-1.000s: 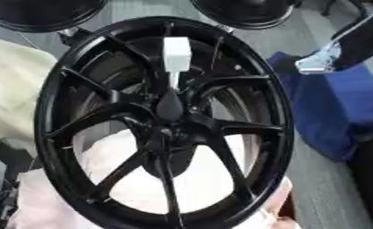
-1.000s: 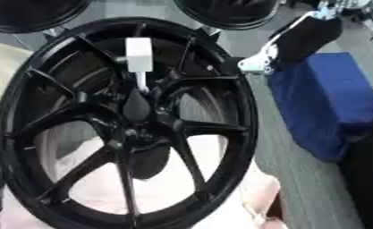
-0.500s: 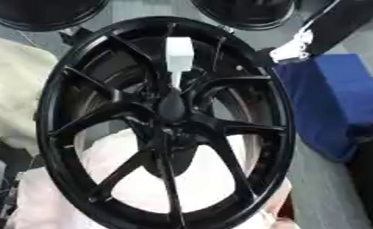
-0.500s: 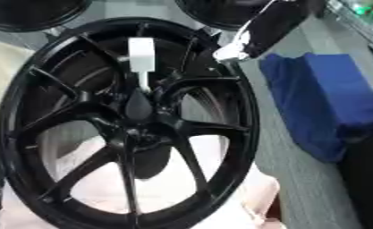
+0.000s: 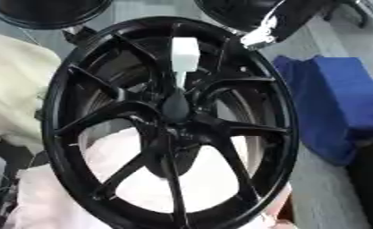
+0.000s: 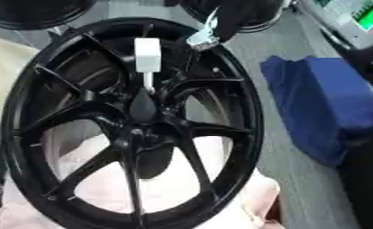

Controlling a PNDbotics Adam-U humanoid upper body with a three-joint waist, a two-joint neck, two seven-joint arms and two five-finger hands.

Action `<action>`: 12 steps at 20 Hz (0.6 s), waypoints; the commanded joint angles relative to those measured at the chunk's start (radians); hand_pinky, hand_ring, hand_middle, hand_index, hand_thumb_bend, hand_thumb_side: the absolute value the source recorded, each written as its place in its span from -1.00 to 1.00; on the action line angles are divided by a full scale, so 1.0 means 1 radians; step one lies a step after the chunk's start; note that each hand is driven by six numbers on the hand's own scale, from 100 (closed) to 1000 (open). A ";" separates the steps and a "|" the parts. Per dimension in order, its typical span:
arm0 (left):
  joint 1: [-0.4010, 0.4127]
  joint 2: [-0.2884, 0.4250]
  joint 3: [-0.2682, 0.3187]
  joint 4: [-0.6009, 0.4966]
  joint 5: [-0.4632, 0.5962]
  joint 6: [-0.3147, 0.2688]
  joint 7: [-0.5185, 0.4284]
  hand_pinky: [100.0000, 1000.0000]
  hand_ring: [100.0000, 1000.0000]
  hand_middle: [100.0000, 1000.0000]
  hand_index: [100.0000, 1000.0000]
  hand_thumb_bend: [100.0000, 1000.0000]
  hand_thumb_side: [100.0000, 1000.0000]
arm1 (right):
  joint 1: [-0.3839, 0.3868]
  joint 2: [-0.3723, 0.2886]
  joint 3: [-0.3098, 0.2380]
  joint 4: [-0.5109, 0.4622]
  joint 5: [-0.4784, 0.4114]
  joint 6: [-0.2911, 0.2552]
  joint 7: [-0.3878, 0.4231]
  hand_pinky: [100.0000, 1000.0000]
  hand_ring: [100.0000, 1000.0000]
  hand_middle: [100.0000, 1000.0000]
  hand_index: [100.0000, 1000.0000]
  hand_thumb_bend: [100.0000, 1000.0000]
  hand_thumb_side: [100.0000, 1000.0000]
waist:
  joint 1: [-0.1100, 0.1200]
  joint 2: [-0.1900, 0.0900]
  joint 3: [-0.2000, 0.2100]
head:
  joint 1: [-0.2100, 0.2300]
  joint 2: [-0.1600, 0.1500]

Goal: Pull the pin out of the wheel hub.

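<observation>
Above the wheel rim — pin (image 5: 184,56) seated — right hand (image 5: 261,36) hovers, fingers unreadable; grey floor.

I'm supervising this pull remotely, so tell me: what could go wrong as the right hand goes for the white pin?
1. The right hand comes in over the wheel's upper rim; it could knock the rim or a spoke before reaching the pin.
2. The pin's white head stands clear above the spokes, but fingers may still slip off.
3. The wheel rests on soft pale cloth; a sideways pull might shift it.
</observation>
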 commanded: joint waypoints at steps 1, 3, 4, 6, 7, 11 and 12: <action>-0.012 0.021 0.000 -0.015 0.001 0.000 -0.004 0.68 0.15 0.07 0.40 -0.67 0.22 | -0.022 -0.004 -0.008 0.016 0.001 0.005 -0.003 0.57 0.62 0.49 0.50 0.07 -0.62 | 0.001 -0.010 0.003 | -0.007 -0.012; -0.015 0.019 -0.002 -0.015 0.000 0.003 -0.005 0.68 0.15 0.07 0.40 -0.67 0.22 | -0.022 0.003 -0.005 0.025 -0.007 0.007 0.000 0.57 0.63 0.51 0.51 0.08 -0.63 | -0.002 -0.006 0.008 | -0.011 -0.011; -0.017 0.019 -0.002 -0.015 0.000 0.004 -0.006 0.68 0.15 0.07 0.40 -0.67 0.22 | -0.022 0.005 -0.003 0.029 -0.011 0.008 0.004 0.57 0.64 0.52 0.52 0.08 -0.63 | -0.003 -0.004 0.010 | -0.014 -0.010; -0.019 0.019 -0.001 -0.015 0.000 0.004 -0.005 0.68 0.15 0.07 0.40 -0.67 0.22 | -0.022 0.010 0.000 0.034 -0.018 0.010 0.013 0.58 0.65 0.53 0.52 0.09 -0.64 | -0.005 -0.002 0.013 | -0.018 -0.009; -0.020 0.020 -0.001 -0.015 0.001 0.005 -0.005 0.68 0.15 0.07 0.40 -0.67 0.22 | -0.023 0.013 0.000 0.036 -0.023 0.011 0.017 0.58 0.65 0.53 0.52 0.10 -0.64 | -0.006 -0.001 0.015 | -0.018 -0.009; -0.025 0.019 -0.002 -0.015 0.002 0.007 -0.007 0.68 0.15 0.07 0.40 -0.68 0.23 | -0.027 0.027 0.004 0.041 -0.056 0.021 0.025 0.58 0.64 0.53 0.52 0.12 -0.66 | -0.012 0.002 0.022 | -0.020 -0.004; -0.026 0.019 -0.002 -0.015 0.002 0.008 -0.007 0.68 0.15 0.07 0.40 -0.67 0.23 | -0.027 0.030 0.006 0.043 -0.064 0.025 0.027 0.57 0.64 0.52 0.52 0.14 -0.66 | -0.013 0.002 0.024 | -0.022 -0.004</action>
